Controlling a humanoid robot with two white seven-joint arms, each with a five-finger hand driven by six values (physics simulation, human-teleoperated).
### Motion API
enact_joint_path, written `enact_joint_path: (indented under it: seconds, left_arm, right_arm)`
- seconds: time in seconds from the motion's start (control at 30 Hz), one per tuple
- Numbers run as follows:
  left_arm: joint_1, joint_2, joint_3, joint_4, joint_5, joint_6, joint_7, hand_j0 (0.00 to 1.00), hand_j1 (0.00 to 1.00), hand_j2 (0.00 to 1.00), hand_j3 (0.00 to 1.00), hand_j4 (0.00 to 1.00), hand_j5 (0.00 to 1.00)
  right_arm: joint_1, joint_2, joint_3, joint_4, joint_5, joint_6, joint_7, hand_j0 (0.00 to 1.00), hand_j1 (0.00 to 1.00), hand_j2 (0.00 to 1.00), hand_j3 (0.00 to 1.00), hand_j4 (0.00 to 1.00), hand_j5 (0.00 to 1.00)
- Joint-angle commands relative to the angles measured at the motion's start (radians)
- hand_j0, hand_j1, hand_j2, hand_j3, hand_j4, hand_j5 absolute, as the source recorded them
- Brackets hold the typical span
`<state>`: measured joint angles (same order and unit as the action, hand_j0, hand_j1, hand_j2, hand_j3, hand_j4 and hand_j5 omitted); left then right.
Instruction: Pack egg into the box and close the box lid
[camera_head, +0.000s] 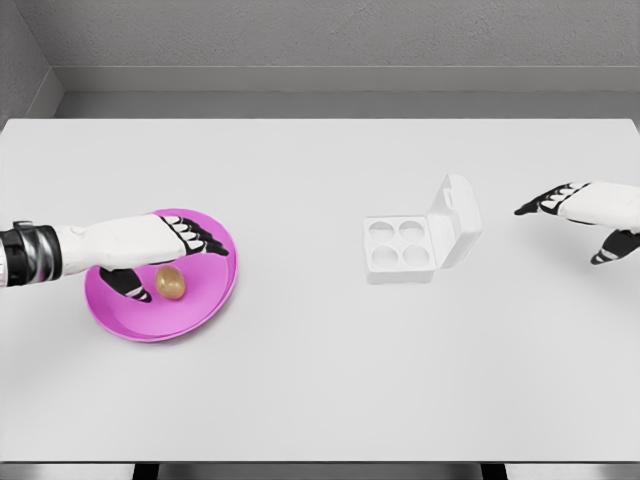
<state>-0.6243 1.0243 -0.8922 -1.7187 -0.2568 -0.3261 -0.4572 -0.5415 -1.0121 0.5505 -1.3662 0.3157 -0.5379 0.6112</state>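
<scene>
Reaching is the step in hand: the left hand (150, 245) hovers, fingers (205, 243) spread, over the small brown egg (170, 282) on the round magenta plate (215, 300), and must next close on it and carry it to the open white four-cup box (405, 245).

High head view down onto table (320, 380)

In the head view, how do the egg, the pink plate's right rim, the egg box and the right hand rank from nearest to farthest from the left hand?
From the left hand:
1. Egg, just below its fingers, on the plate.
2. Pink plate's right rim, slightly farther right.
3. Egg box, mid-table, lid open.
4. Right hand, far right.
</scene>
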Motion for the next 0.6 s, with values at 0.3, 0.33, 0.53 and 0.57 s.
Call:
enact_joint_path:
  seconds: [0.3,0.33,0.53,0.57]
  left_arm:
    - [0.003,-0.023,0.001,0.047,0.002,0.001,0.008,1.00,1.00,1.00,1.00,1.00,1.00]
    - [0.003,-0.026,0.001,0.060,0.002,0.001,0.006,1.00,1.00,1.00,1.00,1.00,1.00]
    - [0.003,-0.043,-0.001,0.076,0.002,0.001,0.006,1.00,1.00,1.00,1.00,1.00,1.00]
    - [0.005,-0.044,0.001,0.074,0.002,0.001,0.006,1.00,1.00,1.00,1.00,1.00,1.00]
  right_arm:
    - [0.009,0.000,0.006,-0.036,-0.006,0.007,0.000,1.00,1.00,1.00,1.00,1.00,1.00]
    - [0.009,0.000,0.006,-0.036,-0.006,0.016,0.000,1.00,1.00,1.00,1.00,1.00,1.00]
    - [0.008,-0.002,0.006,-0.036,-0.006,0.019,0.000,1.00,1.00,1.00,1.00,1.00,1.00]
    - [0.009,-0.002,0.006,-0.036,-0.006,0.018,0.000,1.00,1.00,1.00,1.00,1.00,1.00]
